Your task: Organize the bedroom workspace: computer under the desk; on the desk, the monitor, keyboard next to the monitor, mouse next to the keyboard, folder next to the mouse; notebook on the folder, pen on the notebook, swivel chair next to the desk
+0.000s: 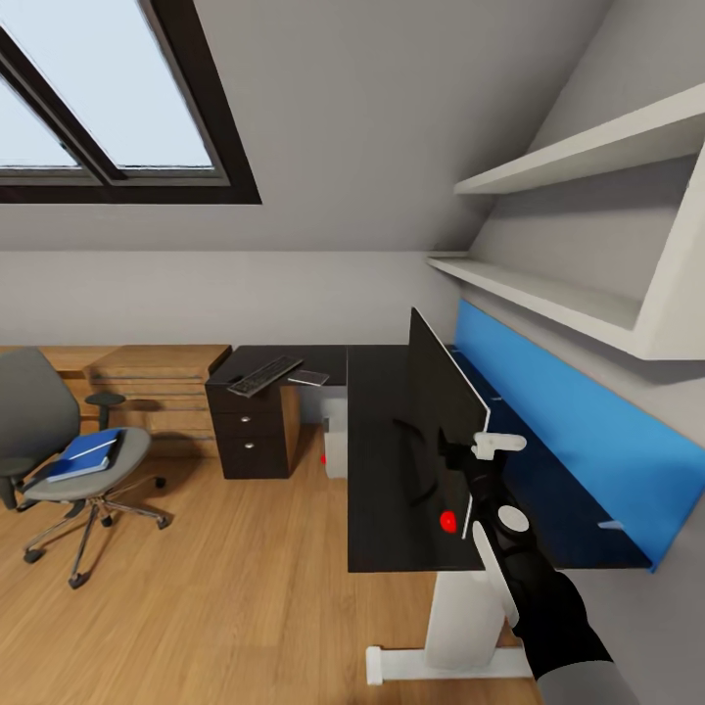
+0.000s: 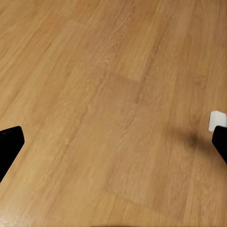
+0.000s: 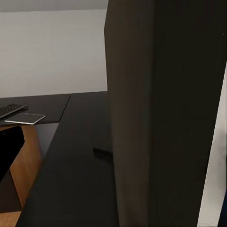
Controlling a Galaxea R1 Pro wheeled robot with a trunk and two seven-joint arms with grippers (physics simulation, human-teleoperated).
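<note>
The black monitor [image 1: 443,411] stands edge-on on the black L-shaped desk [image 1: 382,490]. My right gripper [image 1: 480,458] is open at the monitor's near side edge, and in the right wrist view the screen [image 3: 156,118] looms close ahead of it. The keyboard [image 1: 264,375] and a thin grey rectangle, likely the notebook [image 1: 308,378], lie on the desk's far wing. The computer [image 1: 335,446] stands under the desk. The blue folder [image 1: 88,455], with a thin white pen-like streak on it, lies on the swivel chair [image 1: 39,411] at the left. My left gripper [image 2: 113,146] is open over bare floor. The mouse is out of view.
White wall shelves [image 1: 548,294] hang above the desk's blue back panel [image 1: 578,441]. A light wooden drawer chest [image 1: 157,377] stands against the back wall, left of the desk's black drawer unit [image 1: 250,436]. Wooden floor [image 1: 225,587] lies between chair and desk.
</note>
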